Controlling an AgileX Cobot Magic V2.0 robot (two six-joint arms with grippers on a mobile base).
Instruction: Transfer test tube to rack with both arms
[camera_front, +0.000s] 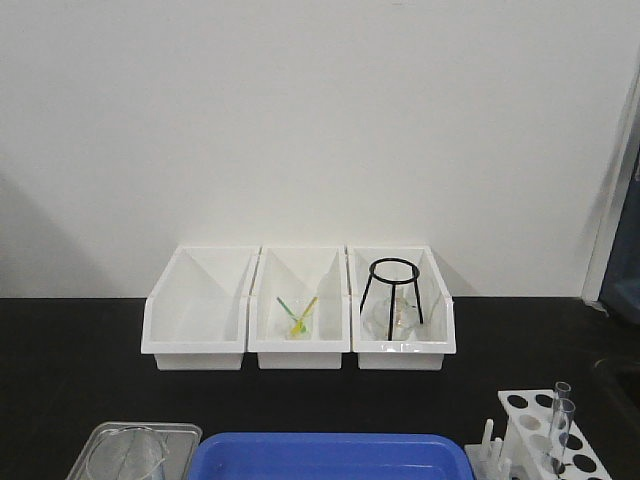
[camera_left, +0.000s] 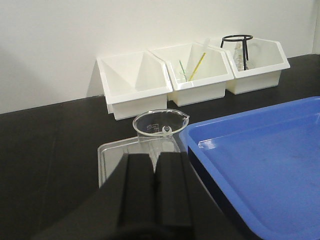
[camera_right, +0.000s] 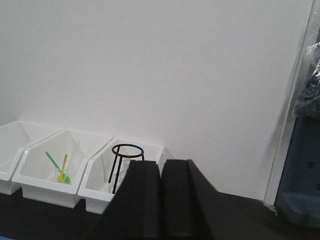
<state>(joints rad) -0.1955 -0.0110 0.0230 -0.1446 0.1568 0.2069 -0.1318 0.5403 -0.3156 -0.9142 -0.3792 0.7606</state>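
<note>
The white rack (camera_front: 531, 399) stands at the front right corner of the black table, pegs (camera_front: 488, 438) on its left side. Two clear test tubes stand upright in its holes, one behind (camera_front: 562, 393) and one in front (camera_front: 566, 425). Neither arm appears in the front view. In the left wrist view my left gripper (camera_left: 153, 157) is shut with nothing between its fingers, hovering just short of a clear beaker (camera_left: 160, 125). In the right wrist view my right gripper (camera_right: 161, 163) is shut and empty, facing the back wall; the rack and tubes are out of both wrist views.
Three white bins (camera_front: 196, 305) line the back wall; the middle one holds green and yellow sticks (camera_front: 298, 312), the right one a black wire tripod (camera_front: 392, 288). A blue tray (camera_front: 325, 455) lies at front centre, a silver-grey tray (camera_front: 175, 440) with the beaker at front left.
</note>
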